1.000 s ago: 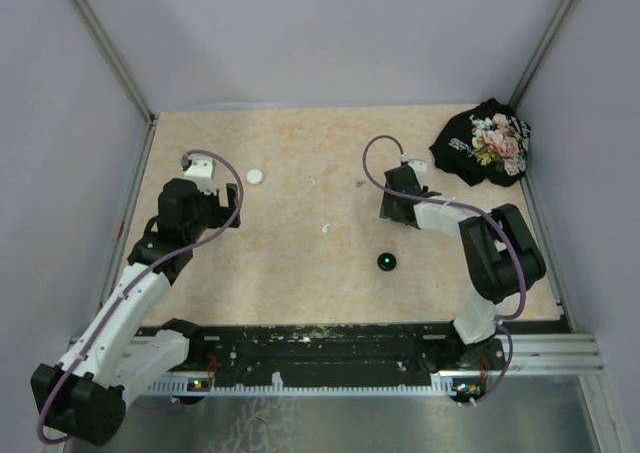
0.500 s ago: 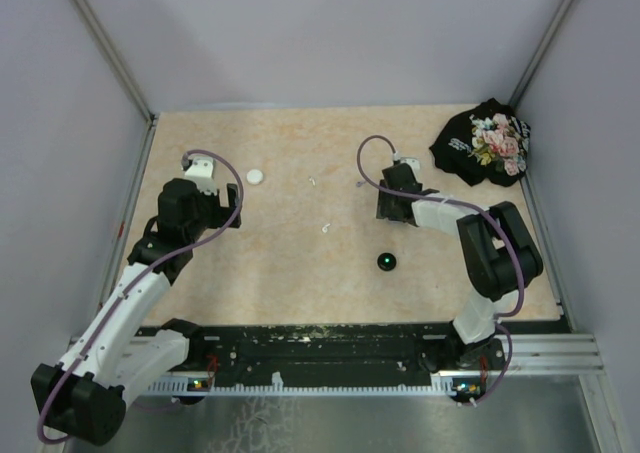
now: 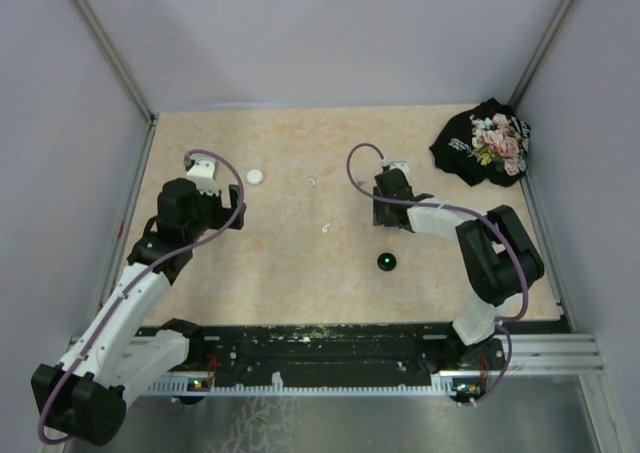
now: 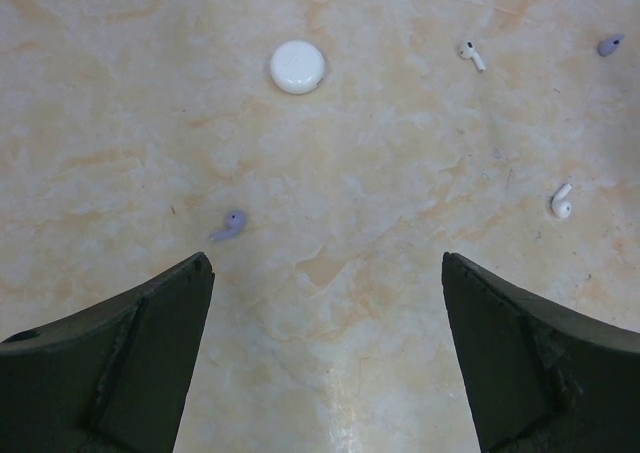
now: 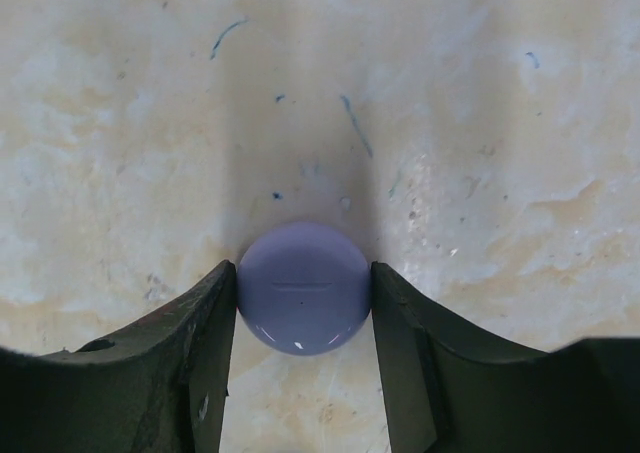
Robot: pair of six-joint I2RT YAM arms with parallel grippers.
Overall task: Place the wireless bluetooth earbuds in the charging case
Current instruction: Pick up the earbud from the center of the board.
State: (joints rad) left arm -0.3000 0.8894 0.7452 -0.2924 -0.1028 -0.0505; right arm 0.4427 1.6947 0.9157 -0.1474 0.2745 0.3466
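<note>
Since earlier frame right gripper [image 5: 303, 285] shifted left, jaws narrowed; now pinching lavender case [image 5: 303, 301] on table [image 5: 470, 93]. Left gripper [image 4: 327, 265] spread wide, empty; purple earbud [image 4: 230, 225] lies loose just ahead. Step judged: securing case. Next calls for opening lid, fetching matching earbud.

Loose earbuds [image 4: 229, 225] lie scattered; lavender case [image 5: 303, 286] lies flat.

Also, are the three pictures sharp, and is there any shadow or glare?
Right wrist view: the lavender case is sharp, with tiny glints low on it and a soft shadow on the table beyond it. Left wrist view: even light, the earbuds crisp, a faint sheen at bottom centre. Top view: flat light, earbuds only specks.
</note>
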